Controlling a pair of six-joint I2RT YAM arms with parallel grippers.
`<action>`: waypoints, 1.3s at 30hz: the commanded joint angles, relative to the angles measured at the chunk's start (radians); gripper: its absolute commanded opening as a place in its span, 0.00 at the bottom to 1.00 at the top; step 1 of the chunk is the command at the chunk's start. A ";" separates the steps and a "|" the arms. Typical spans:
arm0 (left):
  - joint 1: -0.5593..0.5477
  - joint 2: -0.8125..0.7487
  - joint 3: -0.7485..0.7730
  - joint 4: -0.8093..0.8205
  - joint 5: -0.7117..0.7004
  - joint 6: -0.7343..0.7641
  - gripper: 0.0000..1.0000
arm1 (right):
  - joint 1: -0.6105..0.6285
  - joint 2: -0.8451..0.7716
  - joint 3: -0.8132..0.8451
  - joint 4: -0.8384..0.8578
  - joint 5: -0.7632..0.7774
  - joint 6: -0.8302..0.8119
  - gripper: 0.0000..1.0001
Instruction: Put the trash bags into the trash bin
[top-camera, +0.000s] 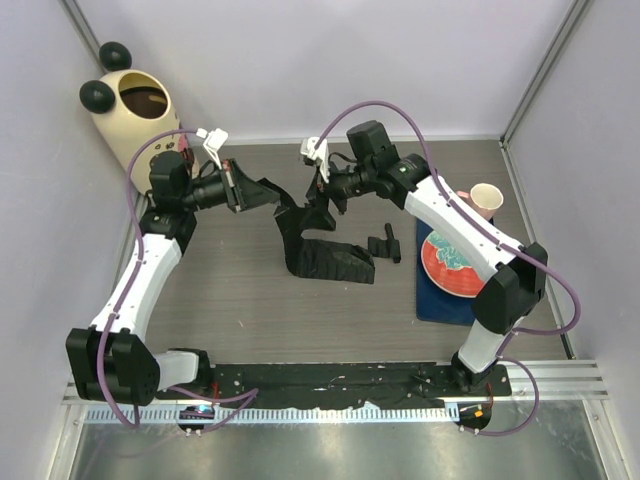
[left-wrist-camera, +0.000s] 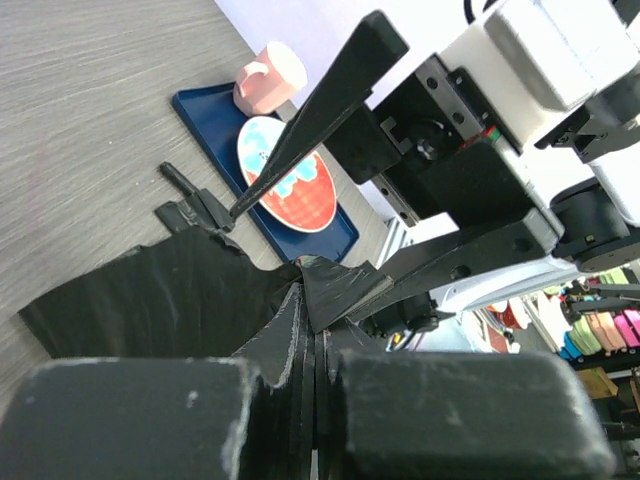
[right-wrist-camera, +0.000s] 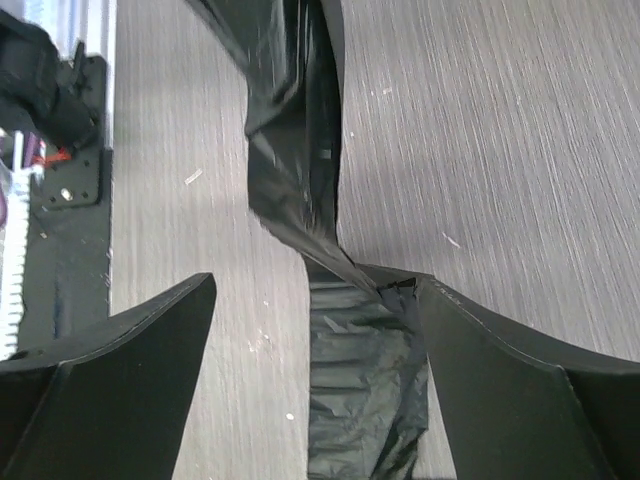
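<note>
Left gripper (left-wrist-camera: 315, 372) clamped shut on the trash bag (top-camera: 322, 256), right gripper (right-wrist-camera: 315, 287) wide open and empty: the bag, draped right of the trash bin (top-camera: 138, 128), may snag on the right gripper when pulled.

Grey wood-grain tabletop (top-camera: 250, 300) between pale lilac walls (top-camera: 300, 60) under even light.

The top external camera hangs above and behind the arm bases, looking down and forward over the whole counter (top-camera: 250, 310). The left wrist camera sits tight behind the left end effector (left-wrist-camera: 315, 390), aimed low across the counter toward the blue tray (left-wrist-camera: 205, 115) on the right side. The right wrist camera looks steeply down past the right end effector (right-wrist-camera: 320, 290), high above the counter. All three views share the trash bag (top-camera: 325, 255) mid-counter.
</note>
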 joint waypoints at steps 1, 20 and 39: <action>-0.015 -0.030 0.048 -0.012 0.048 0.049 0.00 | 0.010 -0.011 0.053 0.169 -0.044 0.155 0.87; -0.035 -0.021 0.258 -0.575 0.002 0.453 0.16 | 0.028 0.046 0.073 0.133 -0.239 0.046 0.01; -0.049 -0.066 0.163 -0.312 0.024 0.442 0.50 | -0.004 0.075 0.104 -0.014 -0.382 0.085 0.01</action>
